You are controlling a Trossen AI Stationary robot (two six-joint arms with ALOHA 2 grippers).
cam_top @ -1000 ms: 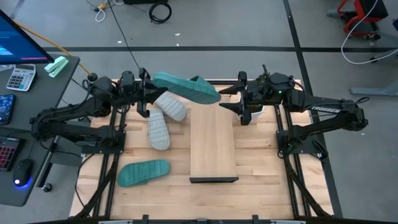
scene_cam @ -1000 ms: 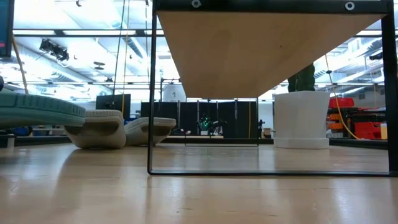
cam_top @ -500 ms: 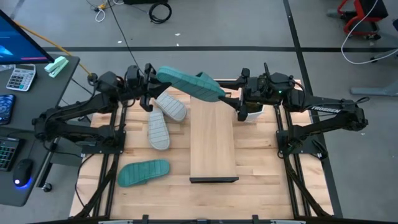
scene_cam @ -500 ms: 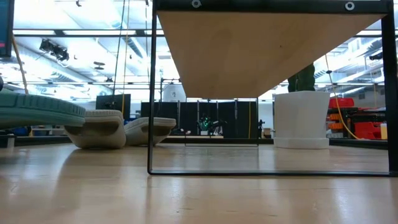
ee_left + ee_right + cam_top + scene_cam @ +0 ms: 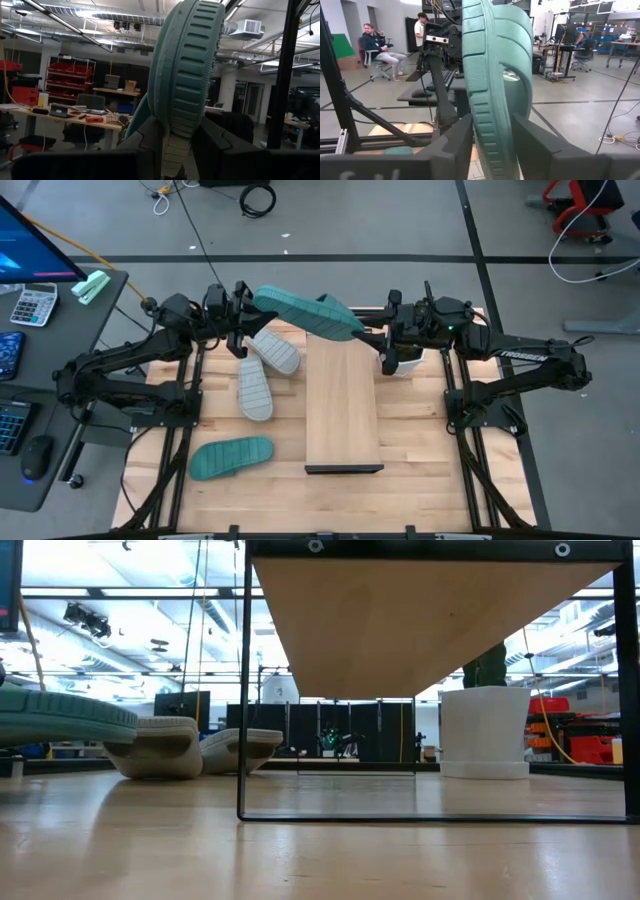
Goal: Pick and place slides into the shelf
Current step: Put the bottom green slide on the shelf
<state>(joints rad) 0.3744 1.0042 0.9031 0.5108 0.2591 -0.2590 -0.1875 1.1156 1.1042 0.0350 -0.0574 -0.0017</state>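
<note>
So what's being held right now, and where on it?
One teal sandal, lifted over the shelf's far end. The left gripper pinches one end of the sole; the right gripper is closing around the other end.

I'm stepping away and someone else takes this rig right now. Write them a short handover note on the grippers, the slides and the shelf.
Left gripper: shut on one end of the raised teal slide, held on edge above the table's far side.
Right gripper: fingers either side of that slide's other end; a firm grip cannot be told.
Other slides: two grey slides on the table left of the shelf, the second teal slide near the front left.
Shelf: its top board shows nothing on it.
White container: on the table by the right arm.
Done: one slide lifted.
Left: place it in the shelf, then the other three.
</note>
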